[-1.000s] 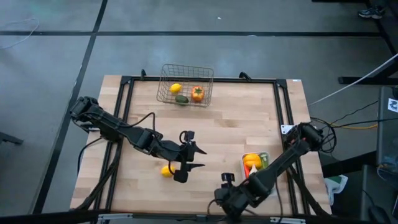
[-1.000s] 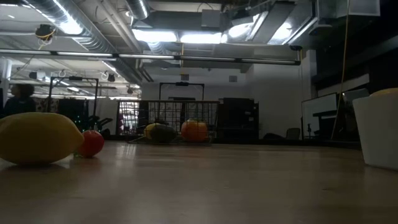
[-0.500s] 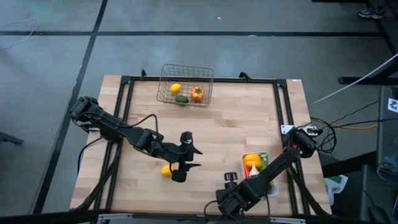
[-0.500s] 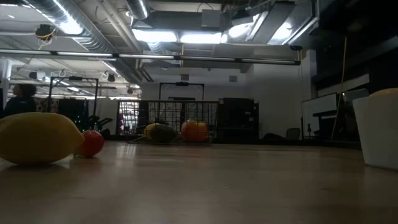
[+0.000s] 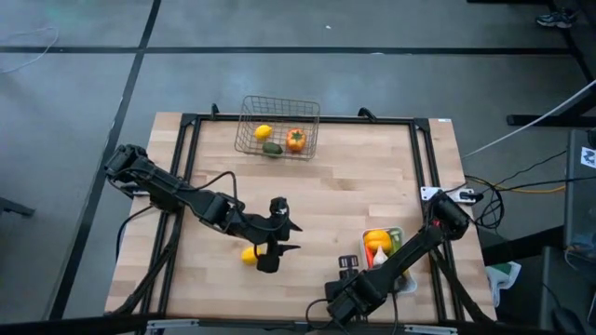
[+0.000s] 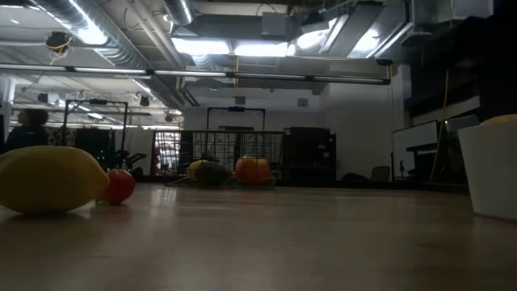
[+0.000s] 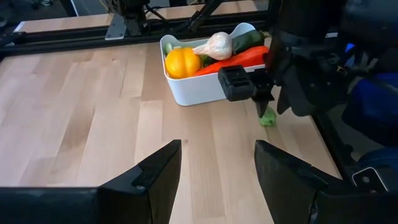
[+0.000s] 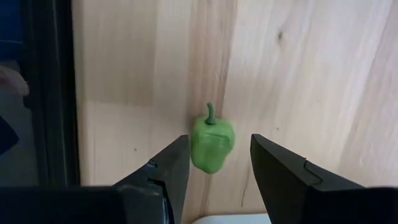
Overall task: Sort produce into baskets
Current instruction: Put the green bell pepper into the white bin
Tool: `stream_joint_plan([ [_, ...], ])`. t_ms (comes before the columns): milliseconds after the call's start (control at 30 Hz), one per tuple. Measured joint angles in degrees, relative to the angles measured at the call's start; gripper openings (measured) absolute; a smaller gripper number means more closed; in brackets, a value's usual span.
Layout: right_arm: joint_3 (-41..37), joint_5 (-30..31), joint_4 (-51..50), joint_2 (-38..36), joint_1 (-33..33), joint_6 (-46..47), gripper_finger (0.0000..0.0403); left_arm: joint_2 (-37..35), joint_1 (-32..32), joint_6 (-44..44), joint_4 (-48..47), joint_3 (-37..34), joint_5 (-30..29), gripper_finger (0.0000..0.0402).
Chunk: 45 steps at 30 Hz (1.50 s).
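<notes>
My right gripper [image 8: 219, 142] is open at the table's near edge, left of the white tray [image 5: 399, 237]. Its fingers point down and stand on either side of a small green pepper [image 8: 212, 143] that lies on its side on the wood; the pepper also shows under that gripper in the left wrist view [image 7: 267, 118]. My left gripper [image 5: 298, 236] is open and empty at mid-table, beside a yellow lemon [image 5: 249, 253]. The wire basket [image 5: 277, 128] at the far edge holds a lemon, a dark green piece and an orange tomato. The tray holds a yellow pepper [image 7: 182, 62], garlic, a carrot and green pieces.
The black frame rail [image 8: 50, 93] runs along the near edge close to the green pepper. In the low view a small red piece [image 6: 119, 186] lies behind the lemon [image 6: 48, 178]. Bare wood lies between basket and tray.
My right arm has drawn its elbow in toward the table's near left, and its gripper has shifted a little toward the white tray. My left gripper has edged slightly toward the table's left. The produce has not moved.
</notes>
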Motion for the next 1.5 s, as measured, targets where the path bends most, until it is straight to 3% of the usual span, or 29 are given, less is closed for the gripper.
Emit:
stream_joint_plan([
  [1500, 0.0, -1.0, -1.7, 3.2, 0.0, 0.1, 0.0169, 0.0, 0.0, 1.9, 0.1, 0.0, 0.0, 0.02],
])
